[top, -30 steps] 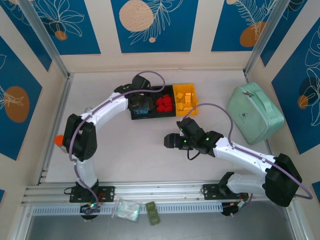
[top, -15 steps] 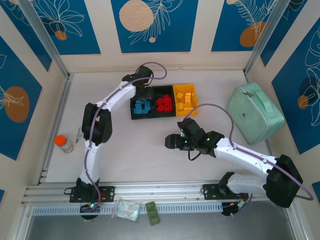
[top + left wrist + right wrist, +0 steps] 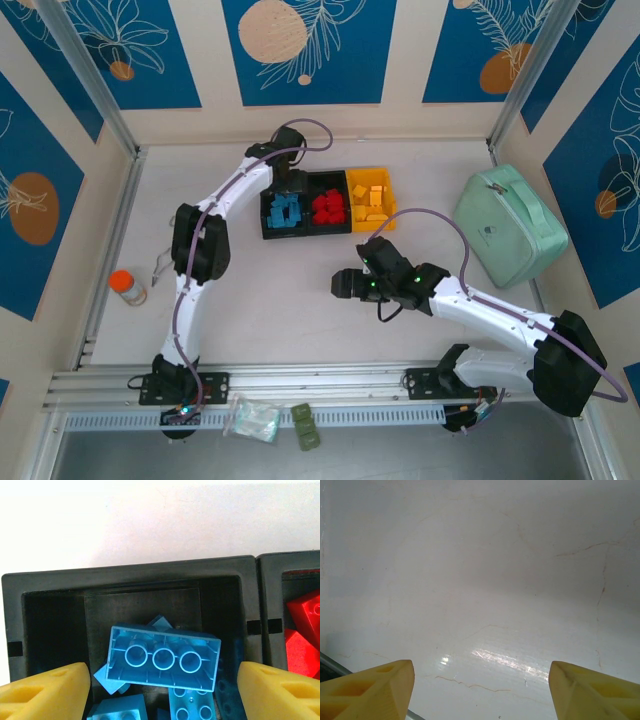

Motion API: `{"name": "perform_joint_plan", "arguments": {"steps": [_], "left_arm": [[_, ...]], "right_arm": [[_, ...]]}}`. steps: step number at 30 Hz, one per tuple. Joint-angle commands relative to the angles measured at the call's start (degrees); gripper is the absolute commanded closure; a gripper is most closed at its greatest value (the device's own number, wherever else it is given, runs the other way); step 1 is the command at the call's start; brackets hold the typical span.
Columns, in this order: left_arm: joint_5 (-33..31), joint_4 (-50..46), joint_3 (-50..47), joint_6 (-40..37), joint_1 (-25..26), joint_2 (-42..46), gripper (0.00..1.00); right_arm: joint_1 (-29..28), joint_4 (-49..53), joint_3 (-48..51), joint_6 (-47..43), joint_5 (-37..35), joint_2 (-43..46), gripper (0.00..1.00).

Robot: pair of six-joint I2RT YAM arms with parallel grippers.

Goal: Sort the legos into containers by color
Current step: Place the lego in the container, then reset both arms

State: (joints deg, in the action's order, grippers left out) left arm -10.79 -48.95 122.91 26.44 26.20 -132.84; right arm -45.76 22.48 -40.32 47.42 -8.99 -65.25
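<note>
I count from here three containers (image 3: 300, 235) — two black, one yellow — holding three heaps of legos (image 3: 328, 208), blue, red and yellow, too jumbled to number; one mint-green case (image 3: 510, 225), one orange-capped bottle (image 3: 127, 287).

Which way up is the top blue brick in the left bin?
Upside down: the brick shows its hollow underside with three tubes, resting on other blue bricks in the bin.

One black container (image 3: 150, 575), open-topped, holding light blue legos (image 3: 165, 657); the uppermost lies underside up, three round tubes showing; joined at its right, second black container (image 3: 287, 562) with red legos (image 3: 305, 630); white bench (image 3: 150, 520) beyond; left tool (image 3: 165, 692), yellow fingertips (image 3: 50, 690) spread wide, clear of the bricks
</note>
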Motion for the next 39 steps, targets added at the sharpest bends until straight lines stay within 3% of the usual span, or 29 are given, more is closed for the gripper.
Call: {"name": "perform_joint_plan", "arguments": {"steps": [1, 8, 20, 26, 28, 34, 39], "left_arm": [[0.3, -0.8, -1.9, -1.2, -0.4, 5.0, 0.23], [2.8, 4.8, -16.5, -0.9, -0.3, 16.6, 0.24], [7.8, 16.0, -50.4, -2.2, -0.4, 43.8, 0.2], [3.8, 18.9, -64.7, -3.6, -0.9, 56.3, 0.06], [2.4, 18.5, -67.7, -4.1, -1.3, 59.3, 0.01], [-3.0, 20.6, -75.6, -6.7, -2.8, 70.0, 0.01], [-13.7, 25.6, -80.4, -7.6, -4.5, 77.0, 0.01]], "right_arm": [[-0.3, -0.1, 0.8, 0.8, -0.1, 0.7, 0.29], [-1.0, 0.3, -0.4, 0.1, -0.7, 0.1, 0.29], [1.7, 4.2, -4.8, -5.3, -2.8, 0.6, 0.25], [5.7, 4.8, -7.6, -9.0, -6.1, -0.8, 0.15], [7.4, 4.3, -8.2, -10.4, -6.7, -0.9, 0.01], [12.1, 1.9, -9.4, -14.5, -8.1, -0.7, 0.01], [14.0, -0.6, -8.8, -17.4, -20.2, 0.2, 0.01]]}}
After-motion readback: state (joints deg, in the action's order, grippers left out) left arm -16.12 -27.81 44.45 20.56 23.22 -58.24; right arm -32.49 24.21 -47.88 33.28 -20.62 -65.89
